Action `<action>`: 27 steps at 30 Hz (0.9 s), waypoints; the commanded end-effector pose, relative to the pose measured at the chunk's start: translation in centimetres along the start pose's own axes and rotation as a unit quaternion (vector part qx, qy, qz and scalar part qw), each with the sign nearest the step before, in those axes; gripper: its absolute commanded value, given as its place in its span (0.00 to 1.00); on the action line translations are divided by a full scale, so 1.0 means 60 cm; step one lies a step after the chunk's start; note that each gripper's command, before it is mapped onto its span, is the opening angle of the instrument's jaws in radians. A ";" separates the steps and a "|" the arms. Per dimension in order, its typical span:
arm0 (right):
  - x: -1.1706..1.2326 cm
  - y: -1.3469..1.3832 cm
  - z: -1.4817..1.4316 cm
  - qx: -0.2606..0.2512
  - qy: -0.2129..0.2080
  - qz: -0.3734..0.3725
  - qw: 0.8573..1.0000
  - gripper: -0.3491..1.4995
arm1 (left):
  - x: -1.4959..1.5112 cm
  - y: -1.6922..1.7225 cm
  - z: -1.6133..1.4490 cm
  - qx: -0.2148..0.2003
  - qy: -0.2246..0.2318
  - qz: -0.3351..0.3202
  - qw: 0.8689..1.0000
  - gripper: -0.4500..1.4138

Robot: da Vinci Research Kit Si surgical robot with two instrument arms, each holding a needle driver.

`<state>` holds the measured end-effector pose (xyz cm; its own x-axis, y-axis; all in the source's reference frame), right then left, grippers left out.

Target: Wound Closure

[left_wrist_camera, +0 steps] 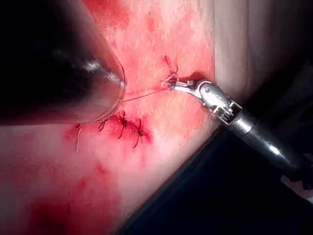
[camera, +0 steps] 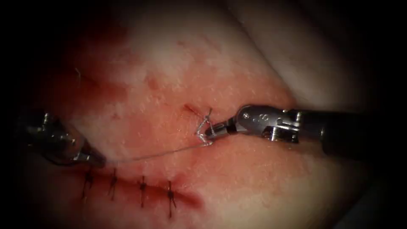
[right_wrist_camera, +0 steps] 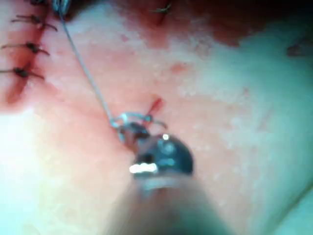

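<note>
On the tissue (camera: 237, 63), the stitched cut (camera: 140, 188) lies at six o'clock. The left gripper (camera: 99, 161) sits at eight o'clock, just above the cut's left end. The thread (camera: 157, 154) runs from it toward three o'clock to the right gripper (camera: 210, 133) near centre.

The right arm's hand (camera: 210, 132) is small bright silver metal, with two slim jaws on a rounded, pinned wrist joint and a dark tubular shaft behind it. The left arm's hand (camera: 98, 161) is a tapered silver tip on a dark, glossy rounded body.
</note>
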<state>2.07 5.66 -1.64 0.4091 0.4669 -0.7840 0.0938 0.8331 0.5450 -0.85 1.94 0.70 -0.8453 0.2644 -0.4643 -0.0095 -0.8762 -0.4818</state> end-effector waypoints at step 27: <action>-0.0024 0.0079 -0.0048 -0.107 0.004 0.051 0.993 0.00 | -0.0059 0.0157 0.0001 0.007 -0.010 -0.014 1.000 0.05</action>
<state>1.74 6.10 -1.41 0.3983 0.5541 -0.7310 -0.1470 0.8252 0.5454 -0.53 1.06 0.37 -0.8548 0.2817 -0.4360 -0.0413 -0.8742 -0.4838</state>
